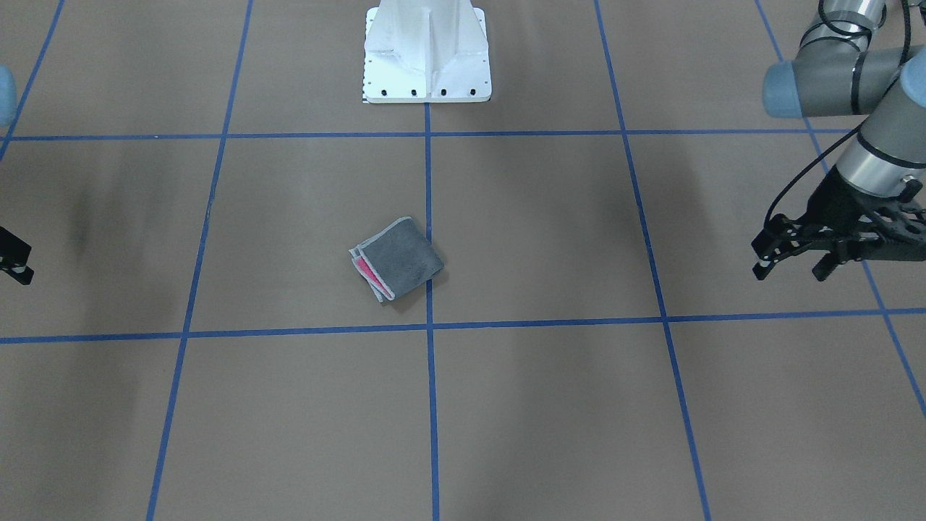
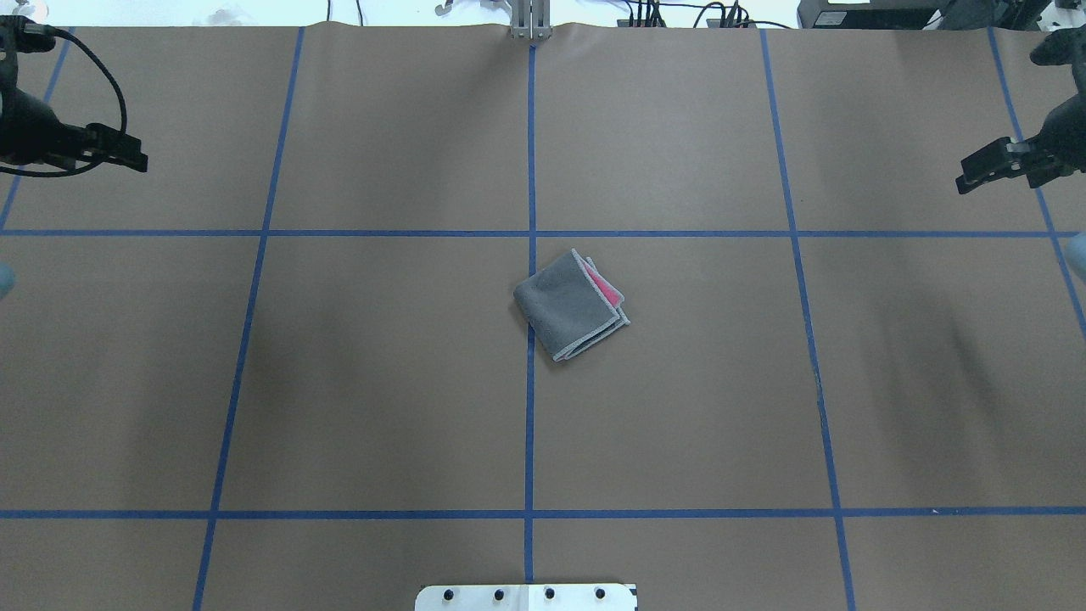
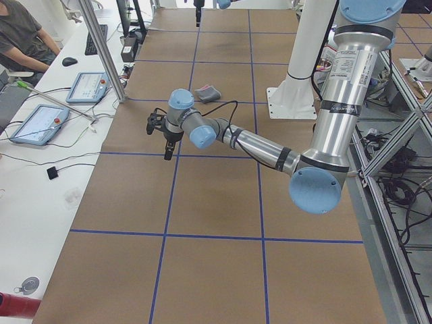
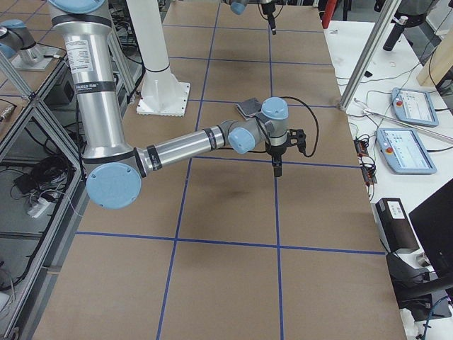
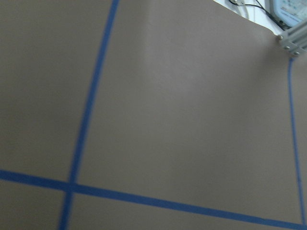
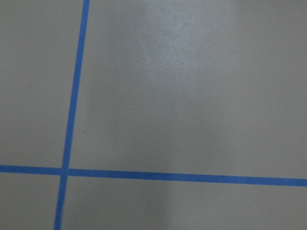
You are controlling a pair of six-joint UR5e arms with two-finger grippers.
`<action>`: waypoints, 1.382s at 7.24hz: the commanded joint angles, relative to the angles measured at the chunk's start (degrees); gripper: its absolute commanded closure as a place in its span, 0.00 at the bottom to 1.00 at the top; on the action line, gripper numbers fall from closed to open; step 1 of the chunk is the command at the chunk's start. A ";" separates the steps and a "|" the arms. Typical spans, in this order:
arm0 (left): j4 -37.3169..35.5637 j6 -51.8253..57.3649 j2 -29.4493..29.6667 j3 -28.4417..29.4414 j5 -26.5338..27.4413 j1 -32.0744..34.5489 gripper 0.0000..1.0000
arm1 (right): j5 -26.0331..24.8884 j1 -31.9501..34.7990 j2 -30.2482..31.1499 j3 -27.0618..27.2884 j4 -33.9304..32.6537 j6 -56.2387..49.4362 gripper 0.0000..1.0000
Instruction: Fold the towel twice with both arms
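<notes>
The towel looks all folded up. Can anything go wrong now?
Maybe. The towel lies folded with nothing holding it, and its layers fan out at one edge, pink showing, so it might loosen. The left gripper and right gripper hang off to the sides; a low sweep across could knock it open.

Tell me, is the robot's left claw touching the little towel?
Apart. In the overhead view the left gripper hangs at the far left, the towel lies in the middle, and bare table shows between them.
</notes>
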State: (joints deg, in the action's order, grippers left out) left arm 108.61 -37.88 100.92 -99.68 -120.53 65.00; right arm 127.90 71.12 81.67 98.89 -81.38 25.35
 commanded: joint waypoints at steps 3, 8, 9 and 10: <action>-32.56 36.38 -5.35 -8.33 -13.05 15.90 0.00 | 3.58 9.37 0.41 -0.45 -13.70 -22.49 0.00; -28.72 40.08 -15.14 -6.84 -18.78 22.01 0.00 | 6.22 12.37 9.10 -0.45 -12.75 -27.63 0.00; -28.71 39.99 -14.97 -6.84 -18.52 21.84 0.00 | 6.48 12.37 9.90 -0.10 -12.75 -27.63 0.00; -28.71 39.56 -14.01 -7.01 -18.52 21.75 0.00 | 6.31 12.37 10.17 -0.28 -12.75 -27.63 0.00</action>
State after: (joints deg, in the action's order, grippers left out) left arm 79.73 1.93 86.27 -106.57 -139.15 86.84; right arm 134.26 83.46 91.14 98.63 -94.15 -2.24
